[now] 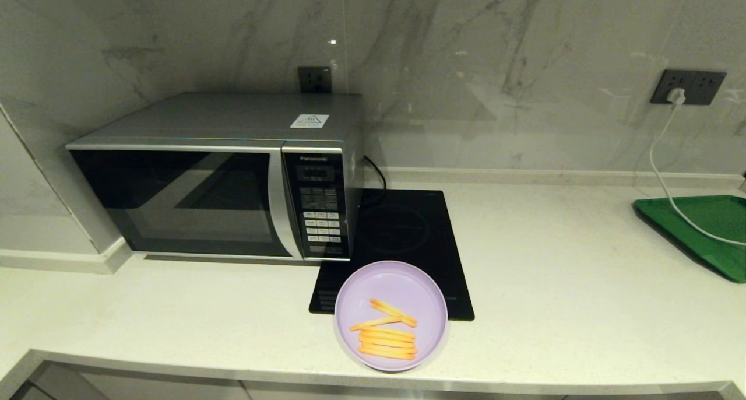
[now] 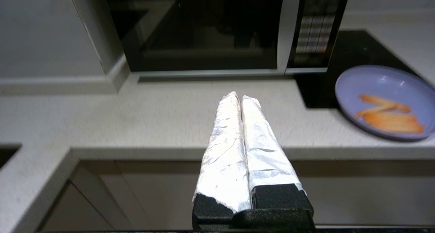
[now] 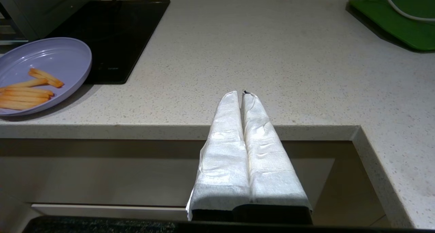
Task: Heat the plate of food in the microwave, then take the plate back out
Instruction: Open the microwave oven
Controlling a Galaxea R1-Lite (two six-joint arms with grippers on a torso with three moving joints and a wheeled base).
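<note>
The lilac plate of food (image 1: 390, 314) rests at the counter's front edge, half over the black hob, with several orange fry sticks on it; the plate of food (image 2: 385, 101) shows in the left wrist view and the plate of food (image 3: 40, 73) in the right wrist view. The silver microwave (image 1: 215, 178) stands at the back left with its dark glass door closed. My left gripper (image 2: 240, 96) is shut and empty, held in front of the counter edge below the microwave door. My right gripper (image 3: 240, 93) is shut and empty too, off the counter front, right of the plate. Neither arm appears in the head view.
A flat black induction hob (image 1: 408, 237) lies right of the microwave. A green tray (image 1: 705, 228) sits at the far right with a white cable (image 1: 661, 172) running from a wall socket (image 1: 688, 86) across it. The counter's front edge (image 1: 373, 376) runs below the plate.
</note>
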